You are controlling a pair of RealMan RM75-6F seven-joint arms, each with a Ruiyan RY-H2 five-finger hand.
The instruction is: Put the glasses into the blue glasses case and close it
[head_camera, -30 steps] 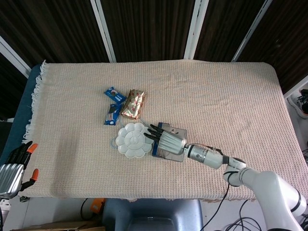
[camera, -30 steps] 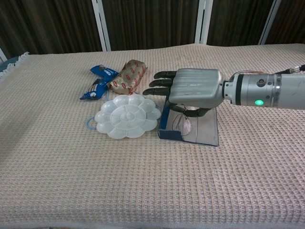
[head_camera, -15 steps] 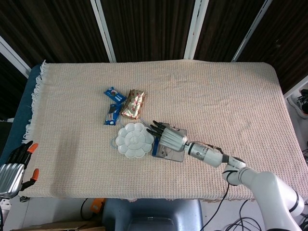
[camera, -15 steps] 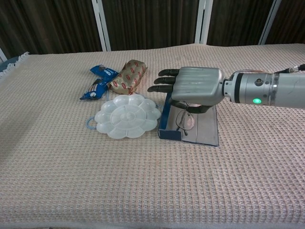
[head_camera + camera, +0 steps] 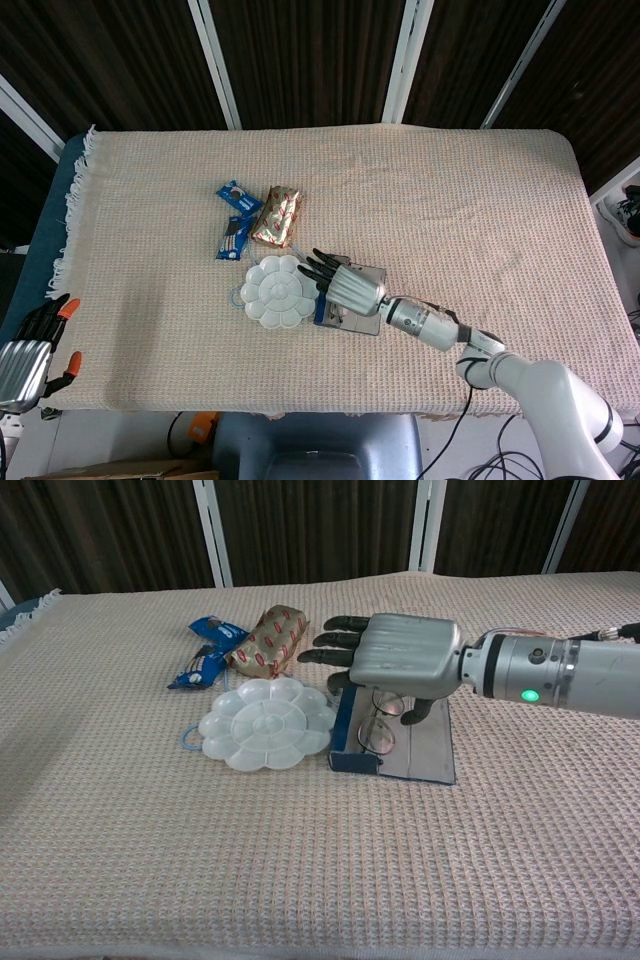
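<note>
Wire-framed glasses (image 5: 377,730) in blue glasses case (image 5: 392,752)

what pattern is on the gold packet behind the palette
Gold packet: red ovals on shiny gold, clearest in the chest view.

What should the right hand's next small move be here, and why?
Probably lift the right hand clear of the glasses. They seem to lie in the open blue case, with the hand hovering over them, fingers spread, blocking the lid from folding shut.

White palette (image 5: 267,723) crowds the blue glasses case (image 5: 395,752) leftward; cloth rightward lies open.
</note>
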